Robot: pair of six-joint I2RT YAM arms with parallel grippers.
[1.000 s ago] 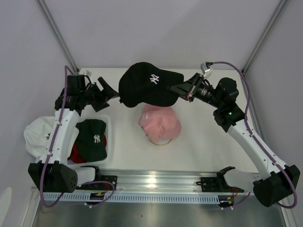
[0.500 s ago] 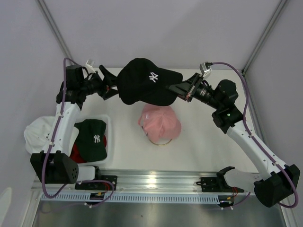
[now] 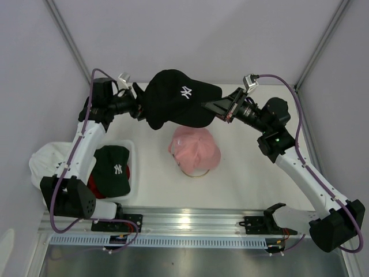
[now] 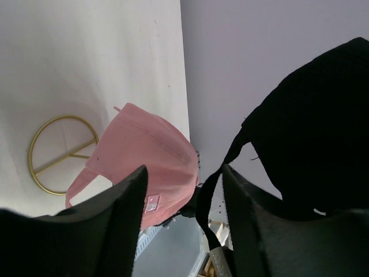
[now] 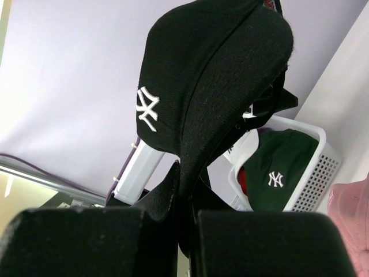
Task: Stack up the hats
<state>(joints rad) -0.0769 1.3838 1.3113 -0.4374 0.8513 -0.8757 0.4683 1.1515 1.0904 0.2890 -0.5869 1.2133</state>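
A dark green cap [image 3: 115, 167] lies in the white basket [image 3: 132, 151] at near left. At centre, the pink cap [image 3: 196, 149] is seated on the gold stand [image 4: 72, 154]. Farther back, the black cap [image 3: 176, 104] is held aloft, its brim pinched by the right gripper [image 3: 210, 107]. The left gripper [image 3: 140, 105] is spread wide at its rear strap.

Your right gripper [image 3: 212, 107] is clamped on the brim of the black cap [image 3: 181, 104]. The cap fills the air between it and your left gripper [image 3: 140, 108], whose fingers are spread. Directly below sits the pink cap [image 3: 195, 149] on the gold stand [image 4: 59, 153], with a gap of air between the two caps. To the left, the basket [image 3: 132, 151] and green cap [image 3: 115, 168] block the way. Open table [image 3: 248, 167] lies right of the pink cap.
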